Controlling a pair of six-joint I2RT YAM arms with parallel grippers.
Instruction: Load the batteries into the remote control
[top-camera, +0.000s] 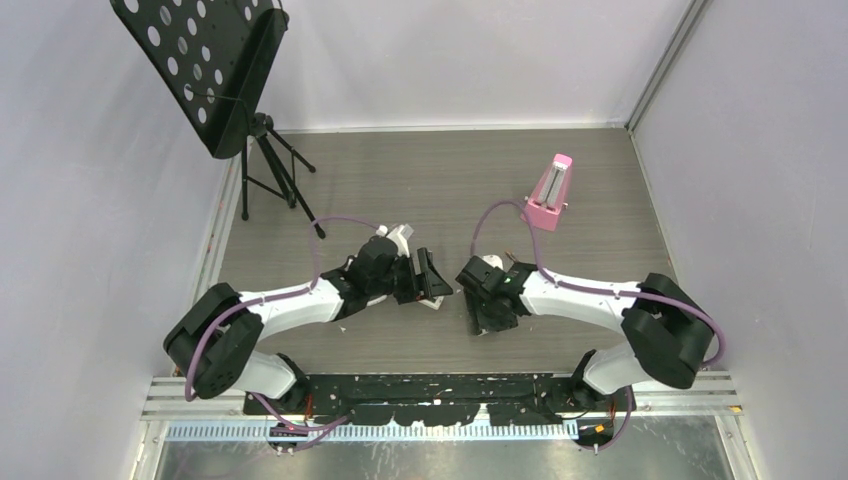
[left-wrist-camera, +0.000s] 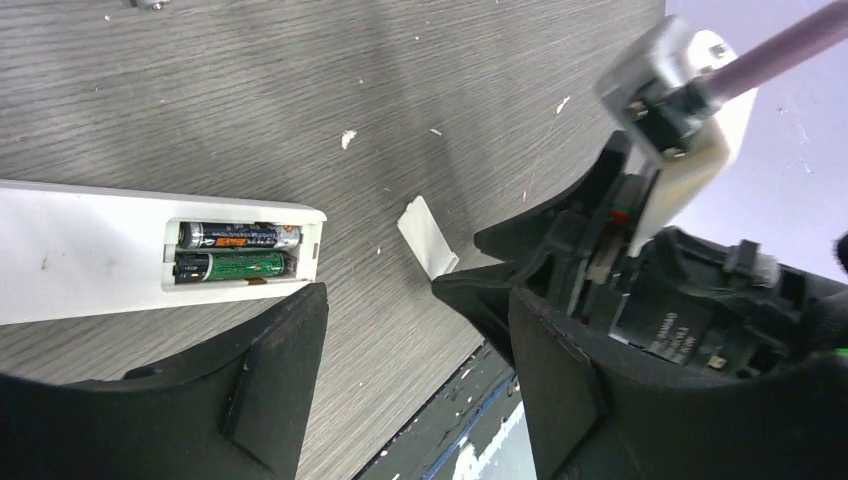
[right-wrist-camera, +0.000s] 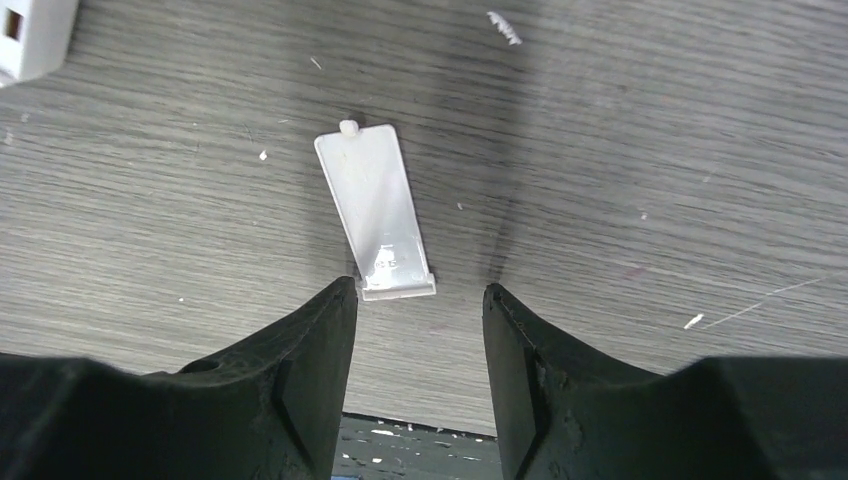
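White battery cover (right-wrist-camera: 375, 210) lies flat on the table (right-wrist-camera: 650, 150), unfitted; refitting it is judged the step in hand. The right gripper (right-wrist-camera: 420, 300), spread and empty with the cover at its twelve o'clock, should descend squarely and pinch the long edges. The remote control (left-wrist-camera: 80, 250) lies at nine o'clock of the left gripper (left-wrist-camera: 385, 300), likewise spread, with batteries (left-wrist-camera: 235, 250) seated in its open compartment.

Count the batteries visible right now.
2. A black-orange battery and a green battery lie side by side in the open compartment of the white remote. More may be hidden out of view.
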